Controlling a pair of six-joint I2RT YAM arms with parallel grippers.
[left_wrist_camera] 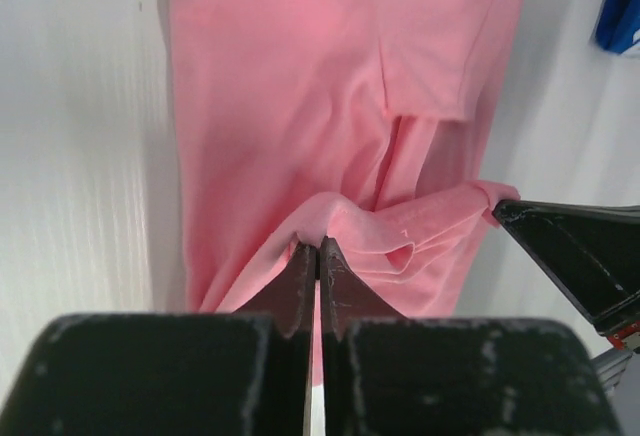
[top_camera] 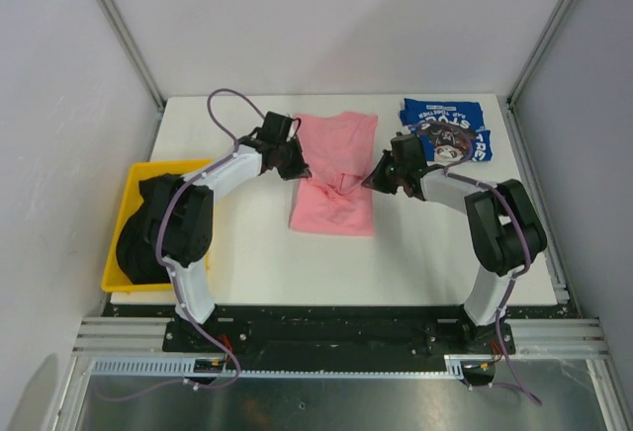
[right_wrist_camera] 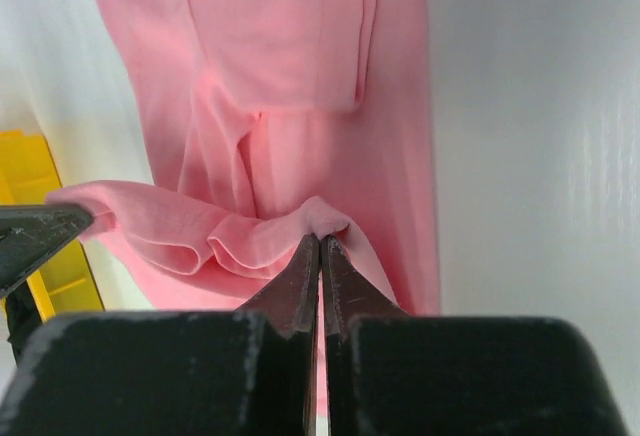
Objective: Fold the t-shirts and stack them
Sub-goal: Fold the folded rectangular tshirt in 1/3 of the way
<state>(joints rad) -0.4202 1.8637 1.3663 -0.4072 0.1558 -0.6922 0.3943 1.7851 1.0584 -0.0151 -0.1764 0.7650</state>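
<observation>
- Pink t-shirt (top_camera: 334, 179) is laid in the middle of the white table (top_camera: 257, 253), and it is being held on both sides.
- Its left edge is pinched by the left gripper (left_wrist_camera: 318, 248). The jaws are pressed tight together, with a little bump of pink cloth caught at the tips.
- Its right edge is pinched the same way by the right gripper (right_wrist_camera: 320, 243), jaws squeezed shut on a small pink fold.
- Between the two pinches the cloth is bunched up into a soft ridge across the shirt. The rest is lying flat on the table.
- A blue t-shirt (top_camera: 445, 129) with white letters is seen at the far right corner of the table, already folded small.
- Black t-shirts (top_camera: 148, 223) are heaped in a yellow bin (top_camera: 117, 253) at the left edge of the table.
- The step in hand is judged to be folding the pink shirt in half.
- Next, both pinched edges should be lifted and carried over together, side by side, so the cloth is kept smooth.
- Then the bottom half should be laid down flat on the top half, and only after that should it be let go.
</observation>
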